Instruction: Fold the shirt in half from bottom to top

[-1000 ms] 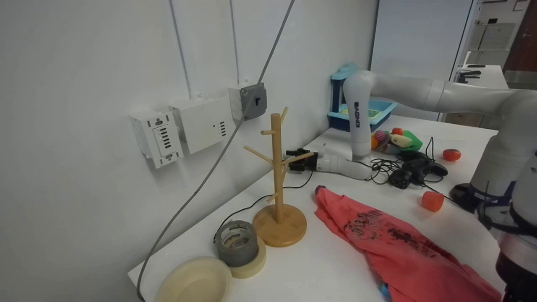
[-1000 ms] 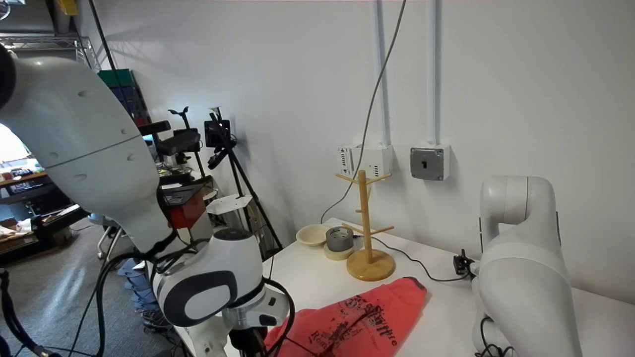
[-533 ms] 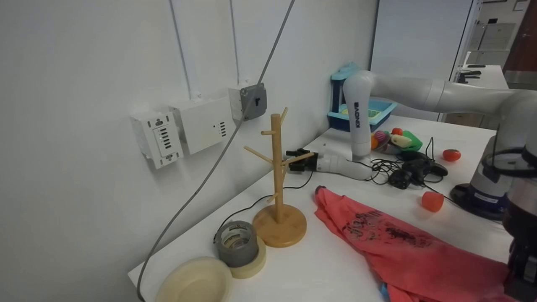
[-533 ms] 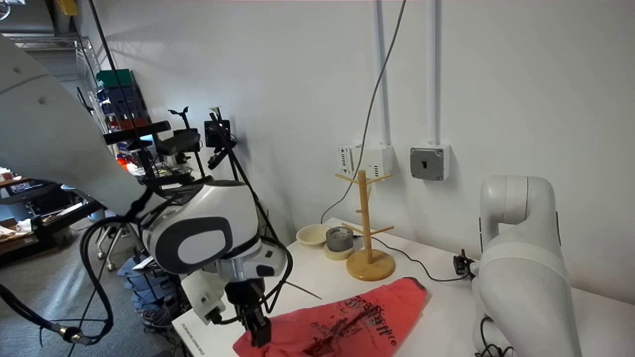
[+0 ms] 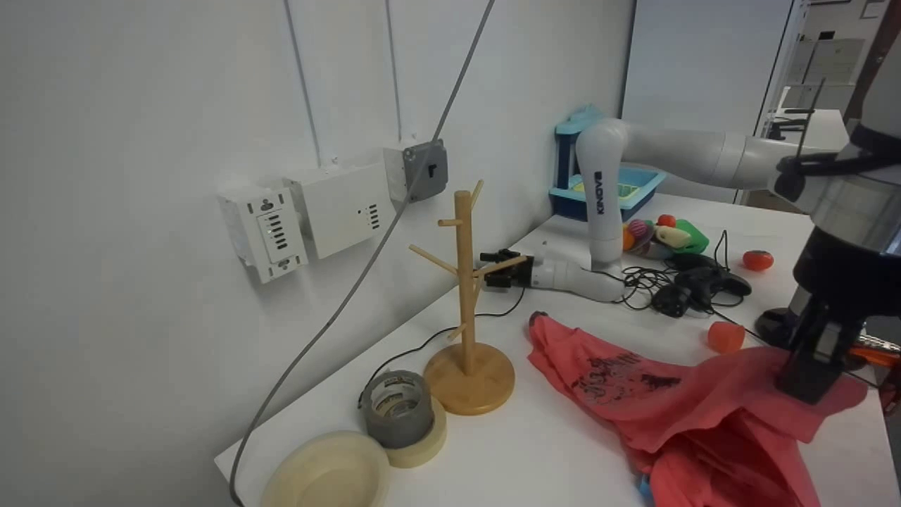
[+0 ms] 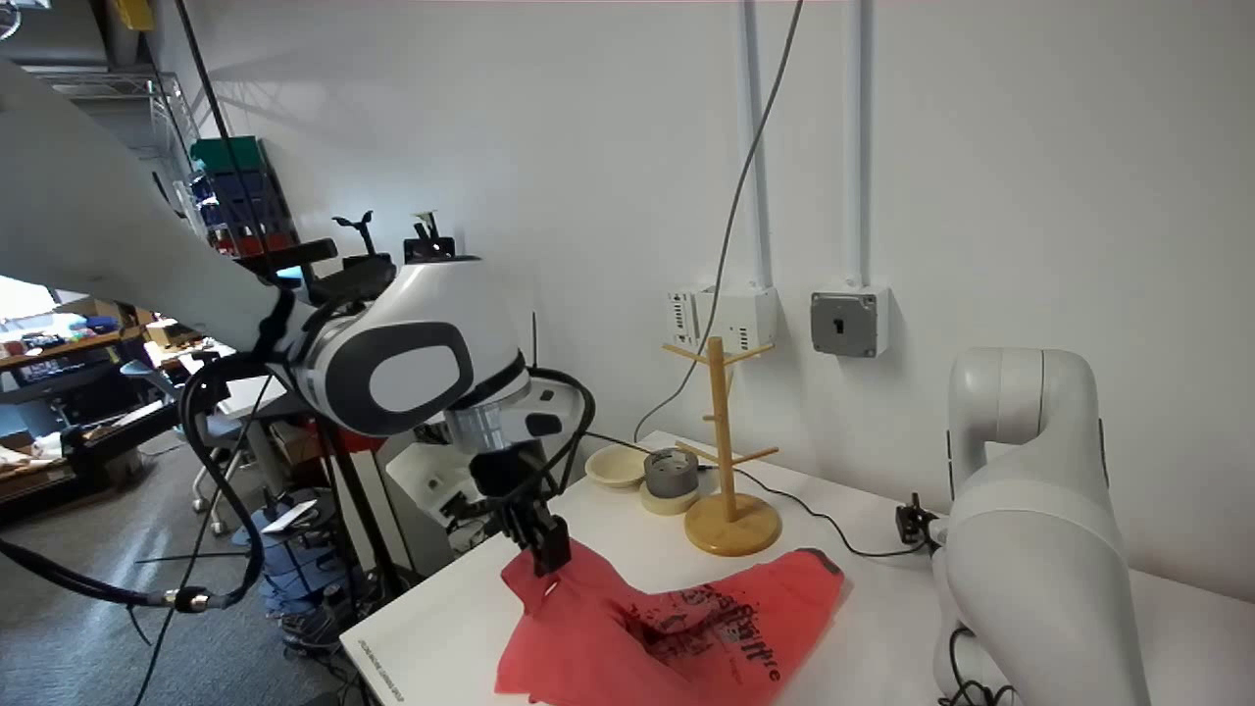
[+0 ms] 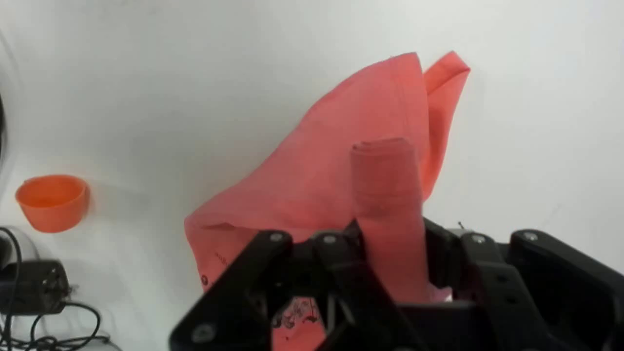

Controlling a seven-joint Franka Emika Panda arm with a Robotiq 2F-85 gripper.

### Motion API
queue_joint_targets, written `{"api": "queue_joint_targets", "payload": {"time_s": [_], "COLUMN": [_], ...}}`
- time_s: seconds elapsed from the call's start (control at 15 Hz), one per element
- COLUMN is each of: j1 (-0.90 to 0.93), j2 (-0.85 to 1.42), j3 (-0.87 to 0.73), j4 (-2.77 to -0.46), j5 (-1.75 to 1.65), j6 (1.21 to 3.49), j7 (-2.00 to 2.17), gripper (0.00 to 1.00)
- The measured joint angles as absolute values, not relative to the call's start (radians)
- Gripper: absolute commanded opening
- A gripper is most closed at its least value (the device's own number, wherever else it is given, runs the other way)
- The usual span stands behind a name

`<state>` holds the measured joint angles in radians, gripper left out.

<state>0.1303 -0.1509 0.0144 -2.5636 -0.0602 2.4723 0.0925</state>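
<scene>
In both exterior views the shirt [image 5: 676, 415] is on the table [image 5: 549, 458], one end lying flat near the stand [image 5: 467, 317], the other rising in creases to my grip; the tape [image 5: 398, 422], just beside the stand, and the bowl [image 5: 329, 470], beside the tape, show in both as well. Only in an exterior view do I find the tub [image 5: 574, 206] at the back, the toys [image 5: 673, 236], the controller [image 5: 700, 282], the name on the Kinova arm [image 5: 604, 232], and a scrap of blue [image 5: 645, 484] at the shirt's edge, too little of it showing to say what it is. The cup [image 5: 725, 338] appears there and again at the left of my wrist view. In an exterior view I see my own arm [image 6: 127, 226] come in from the left, with the floor [image 6: 98, 529] beyond the table. My fingers [image 5: 811, 377] are pressed together on the shirt, pointing down, with nothing but cloth between them. The wrist view shows this best: a narrow, doubled band of the shirt runs out between the two fingers, squeezed from both sides, its layered edge poking past them, while a wider panel fans out below.
</scene>
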Motion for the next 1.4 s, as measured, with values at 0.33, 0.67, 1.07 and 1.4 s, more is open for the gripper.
{"api": "queue_joint_targets", "payload": {"time_s": [0.33, 0.67, 1.07, 1.4], "j1": [0.104, 0.052, 0.016, 0.022], "j2": [-0.132, -0.06, 0.054, 0.154], "j3": [0.038, 0.05, 0.039, 0.04], "j4": [-2.479, -2.415, -2.298, -2.239], "j5": [-0.137, -0.393, -0.86, -0.957], "j6": [2.532, 2.694, 2.792, 2.792], "j7": [0.156, 0.327, 0.691, 0.823], "gripper": [0.03, 0.03, 0.03, 0.03]}}
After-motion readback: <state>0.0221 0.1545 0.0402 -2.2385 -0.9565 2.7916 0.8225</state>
